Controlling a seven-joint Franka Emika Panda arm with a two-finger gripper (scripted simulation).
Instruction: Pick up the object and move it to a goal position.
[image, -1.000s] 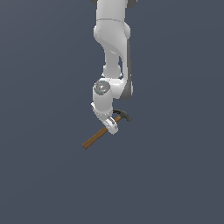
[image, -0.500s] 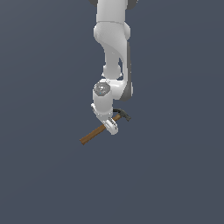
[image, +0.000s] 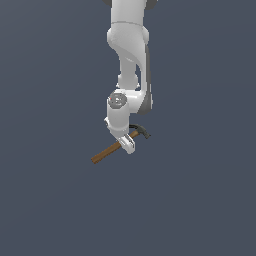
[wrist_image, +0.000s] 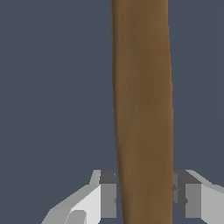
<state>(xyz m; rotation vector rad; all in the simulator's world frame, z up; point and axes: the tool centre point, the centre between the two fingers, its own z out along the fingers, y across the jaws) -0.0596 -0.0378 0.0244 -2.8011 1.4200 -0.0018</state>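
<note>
The object is a small hammer (image: 111, 150) with a brown wooden handle and a dark curved claw head (image: 140, 131). In the exterior view it slants from lower left up to the right, under the white arm. My gripper (image: 127, 145) is shut on the handle close to the head. In the wrist view the handle (wrist_image: 142, 100) fills the middle and runs away from the camera, with one grey finger pad (wrist_image: 107, 195) against one side and the other fingertip (wrist_image: 186, 196) against the opposite side. The head is hidden in the wrist view. No goal marker shows.
A plain dark grey-blue ground (image: 45, 200) fills both views, with no other objects or edges. The white arm (image: 129, 45) comes down from the top of the exterior view.
The handle's free end has drifted slightly up and toward the exterior view's left, with the gripper still shut on it. The arm has barely shifted.
</note>
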